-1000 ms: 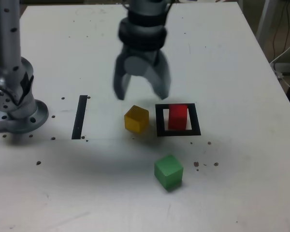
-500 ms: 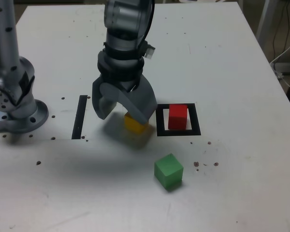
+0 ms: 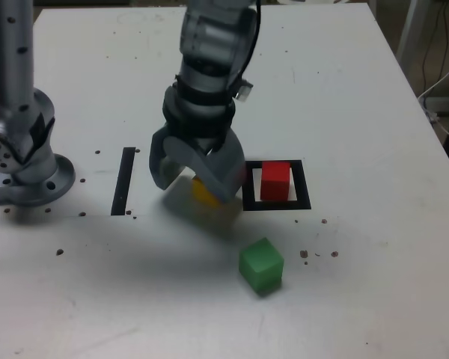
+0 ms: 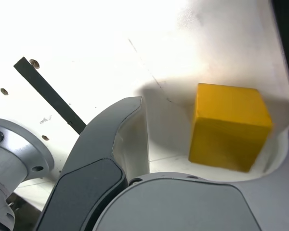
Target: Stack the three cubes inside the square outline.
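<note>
My gripper (image 3: 194, 185) is open and lowered over the yellow cube (image 3: 203, 191), with one finger on each side of it. In the wrist view the yellow cube (image 4: 229, 125) rests on the table, and a clear gap separates it from the grey finger (image 4: 113, 154). The red cube (image 3: 275, 181) stands inside the square outline (image 3: 278, 204), just to the exterior view's right of my gripper. The green cube (image 3: 261, 265) lies alone, nearer the camera, in front of the outline.
A straight black strip (image 3: 123, 181) lies on the white table to the exterior view's left of the gripper. The arm's grey base (image 3: 22, 168) stands at the far left. Small dark specks dot the table (image 3: 374, 112).
The gripper has come down from above the cubes and now straddles the yellow cube, hiding most of it. None of the cubes has moved.
</note>
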Available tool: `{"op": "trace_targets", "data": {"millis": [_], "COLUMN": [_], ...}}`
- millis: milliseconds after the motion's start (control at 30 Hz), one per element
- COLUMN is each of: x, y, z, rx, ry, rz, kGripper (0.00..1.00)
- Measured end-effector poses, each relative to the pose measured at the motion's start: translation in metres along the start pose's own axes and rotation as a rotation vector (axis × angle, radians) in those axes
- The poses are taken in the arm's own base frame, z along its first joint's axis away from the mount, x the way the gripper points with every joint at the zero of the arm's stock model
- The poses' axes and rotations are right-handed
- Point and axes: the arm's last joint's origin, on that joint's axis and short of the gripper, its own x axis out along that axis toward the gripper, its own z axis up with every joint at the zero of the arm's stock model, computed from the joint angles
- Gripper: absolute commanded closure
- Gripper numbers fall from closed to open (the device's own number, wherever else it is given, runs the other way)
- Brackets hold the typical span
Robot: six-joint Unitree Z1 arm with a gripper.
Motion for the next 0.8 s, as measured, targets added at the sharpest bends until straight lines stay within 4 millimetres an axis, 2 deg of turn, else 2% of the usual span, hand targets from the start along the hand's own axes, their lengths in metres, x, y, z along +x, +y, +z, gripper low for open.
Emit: {"op": "trace_targets", "data": {"millis": [67,233,333,400,800], "x": [0.0008,0.0102,0.0102,0.0099,0.008], "y": [0.0005,0.0025,0.0029,0.003,0.0027], "z": [0.0017,0.0086,0.0084,0.0082,0.0068], "rx": [-0.001,-0.019,-0.033,-0.038,-0.05], "ry": [0.003,0.043,0.045,0.045,0.042], "rz": [-0.001,-0.012,-0.003,0.001,0.003], "kGripper": [0.29,0.6,0.71,0.73,0.73]}}
